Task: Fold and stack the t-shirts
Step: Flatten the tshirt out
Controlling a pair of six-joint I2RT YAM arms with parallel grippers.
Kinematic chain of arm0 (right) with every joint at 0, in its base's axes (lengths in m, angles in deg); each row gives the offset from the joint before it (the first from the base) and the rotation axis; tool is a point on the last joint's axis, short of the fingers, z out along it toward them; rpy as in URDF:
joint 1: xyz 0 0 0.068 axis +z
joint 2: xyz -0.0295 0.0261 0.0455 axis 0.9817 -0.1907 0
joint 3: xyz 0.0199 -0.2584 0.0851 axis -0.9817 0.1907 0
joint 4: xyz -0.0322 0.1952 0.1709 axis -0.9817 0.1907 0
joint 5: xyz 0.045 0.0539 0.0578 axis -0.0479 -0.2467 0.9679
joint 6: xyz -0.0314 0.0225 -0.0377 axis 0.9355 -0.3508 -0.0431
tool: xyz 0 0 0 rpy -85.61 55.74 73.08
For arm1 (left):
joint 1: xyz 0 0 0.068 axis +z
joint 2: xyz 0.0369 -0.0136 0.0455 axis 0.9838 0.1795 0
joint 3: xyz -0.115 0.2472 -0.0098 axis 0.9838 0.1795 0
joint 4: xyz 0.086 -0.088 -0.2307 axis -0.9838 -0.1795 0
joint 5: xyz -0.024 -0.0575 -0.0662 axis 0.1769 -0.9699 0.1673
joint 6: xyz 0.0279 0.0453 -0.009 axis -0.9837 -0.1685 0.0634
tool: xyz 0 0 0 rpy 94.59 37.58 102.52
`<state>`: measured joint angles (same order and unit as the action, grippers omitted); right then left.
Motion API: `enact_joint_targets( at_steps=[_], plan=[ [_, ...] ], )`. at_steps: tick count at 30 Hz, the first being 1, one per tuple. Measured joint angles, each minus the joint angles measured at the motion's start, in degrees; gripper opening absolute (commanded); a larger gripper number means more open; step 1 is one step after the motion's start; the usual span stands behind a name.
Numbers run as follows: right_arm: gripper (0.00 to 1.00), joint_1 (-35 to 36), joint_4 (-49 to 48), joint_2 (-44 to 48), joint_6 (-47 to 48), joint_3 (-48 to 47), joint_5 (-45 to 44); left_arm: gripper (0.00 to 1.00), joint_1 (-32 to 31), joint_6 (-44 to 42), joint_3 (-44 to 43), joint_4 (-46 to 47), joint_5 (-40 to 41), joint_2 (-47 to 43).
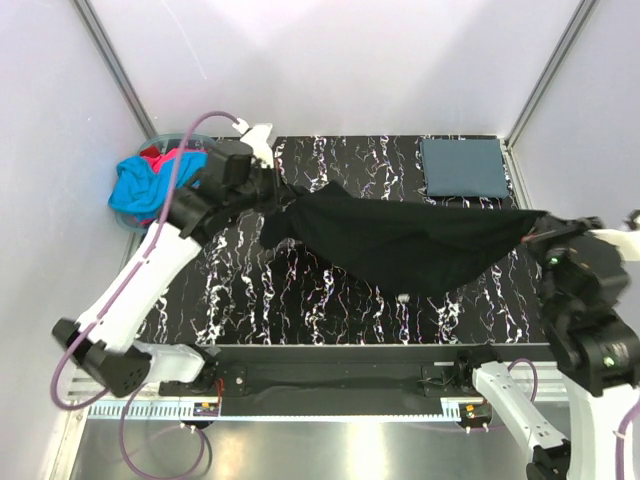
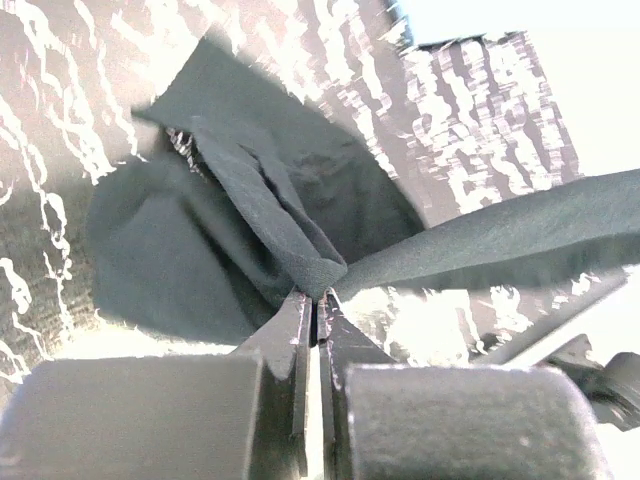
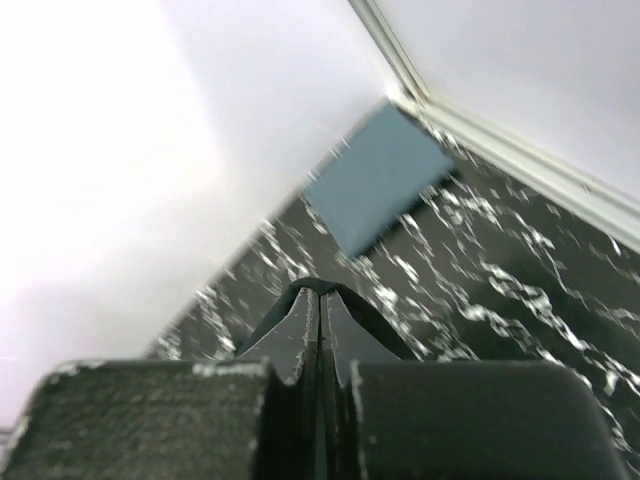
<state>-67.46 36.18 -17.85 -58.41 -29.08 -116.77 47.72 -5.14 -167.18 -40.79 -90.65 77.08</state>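
While it hangs stretched between the two grippers, the black shirt (image 1: 400, 240) spans the middle of the table (image 1: 300, 300) from the far left toward the right edge. It sags in a wide belly between its two held ends. Whether its lowest fold touches the table cannot be told from above.

The left gripper (image 1: 275, 192) has its jaws pressed together on one bunched end of the shirt. In the left wrist view the fingers (image 2: 290, 340) meet with only a thin seam between them. The cloth (image 2: 250, 200) fans out from the tips (image 2: 320, 298), one part drooping in folds to the left and one taut band running off to the right.

The right gripper (image 1: 540, 228) holds the other end at the right edge of the table. Its wrist view shows the jaws closed tight (image 3: 320, 295), with a thin dark hem of cloth wrapped over the tips.

A blue-grey shirt (image 1: 463, 167) lies folded into a neat flat rectangle in the far right corner of the table, just behind the black one. The right wrist view shows it (image 3: 378, 180) beside the wall.

At the far left, beyond the left arm, a cyan shirt (image 1: 140, 190) and a red shirt (image 1: 165, 158) sit crumpled together in a pale tub (image 1: 158, 136), the red one behind the cyan.
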Motion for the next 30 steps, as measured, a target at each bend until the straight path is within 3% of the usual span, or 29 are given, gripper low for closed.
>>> enact_joint_targets(
  at_steps=[5, 14, 19, 23, 24, 25, 26, 27, 30],
  plan=[
    [0.0, 0.0, -0.3, 2.7, 0.6, -6.2, -0.4, 0.0, -2.4, 0.2, -1.4, -3.3, -1.3, -7.0],
    [0.0, 0.0, -0.1, 11.1, 0.4, -8.9, -0.9, 0.0, -4.4, 3.1, -3.8, -6.7, -6.3, -13.8],
    [0.0, 0.0, -0.7, 8.7, 0.7, -5.4, -2.8, 0.0, -3.7, 1.6, -9.6, -7.1, -6.0, -8.3],
    [0.0, 0.0, -1.7, -2.7, 1.7, -5.2, -1.6, 0.0, 1.0, -1.0, -16.9, -6.9, -7.1, 5.0],
    [0.0, 0.0, -2.0, -5.3, 1.8, -5.2, -1.0, 0.02, 2.1, -1.7, -18.5, -6.4, -7.2, 8.1],
    [0.0, 0.0, -2.5, -8.3, 1.8, -4.7, -0.2, 0.14, 3.3, -2.6, -20.7, -6.4, -7.3, 13.0],
    [0.0, 0.0, -2.9, -10.7, 1.8, -3.8, 0.3, 0.29, 4.2, -4.0, -23.0, -6.3, -7.5, 18.2],
    [0.0, 0.0, -3.4, -12.8, 1.8, -2.5, 0.8, 0.52, 5.0, -5.4, -25.9, -6.3, -7.6, 23.6],
    [0.0, 0.0, -3.6, -15.9, 1.8, 2.3, 2.0, 0.59, 6.9, -8.4, -35.1, -6.2, -7.8, 39.2]
  ],
)
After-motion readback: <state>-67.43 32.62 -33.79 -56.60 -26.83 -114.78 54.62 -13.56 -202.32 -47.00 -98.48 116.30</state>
